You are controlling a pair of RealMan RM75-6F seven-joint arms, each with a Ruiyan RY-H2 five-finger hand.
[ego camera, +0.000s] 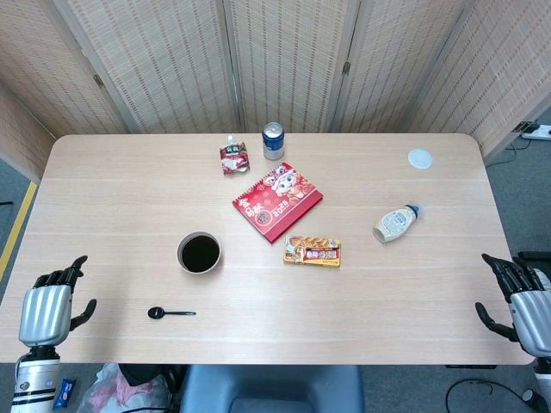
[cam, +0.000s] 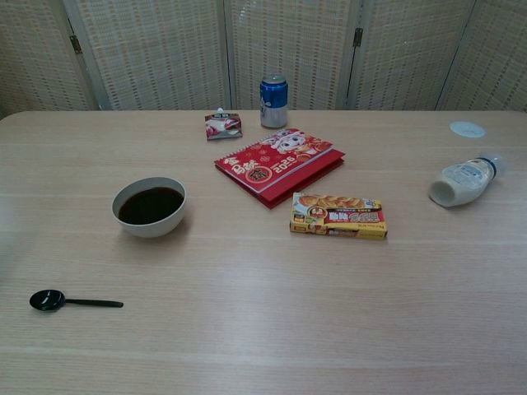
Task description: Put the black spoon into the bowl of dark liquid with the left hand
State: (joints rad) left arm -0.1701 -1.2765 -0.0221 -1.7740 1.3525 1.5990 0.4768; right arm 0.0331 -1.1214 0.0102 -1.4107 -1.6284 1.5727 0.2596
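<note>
The black spoon (ego camera: 170, 312) (cam: 70, 301) lies flat on the table near the front left, scoop end to the left. Behind it and slightly right stands the white bowl of dark liquid (ego camera: 199, 253) (cam: 150, 206). My left hand (ego camera: 50, 307) hovers at the table's front left corner, well left of the spoon, fingers apart and empty. At the front right edge my right hand (ego camera: 523, 298) is also spread and holds nothing. Neither hand shows in the chest view.
A red booklet (ego camera: 277, 200) (cam: 280, 164) lies mid-table with a yellow snack box (ego camera: 312, 251) (cam: 338, 216) in front of it. At the back stand a blue can (ego camera: 273, 140) (cam: 273, 101) and a small red pouch (ego camera: 233, 157). A white bottle (ego camera: 395, 223) (cam: 463, 180) lies on its side, right; behind it sits a white lid (ego camera: 419, 158).
</note>
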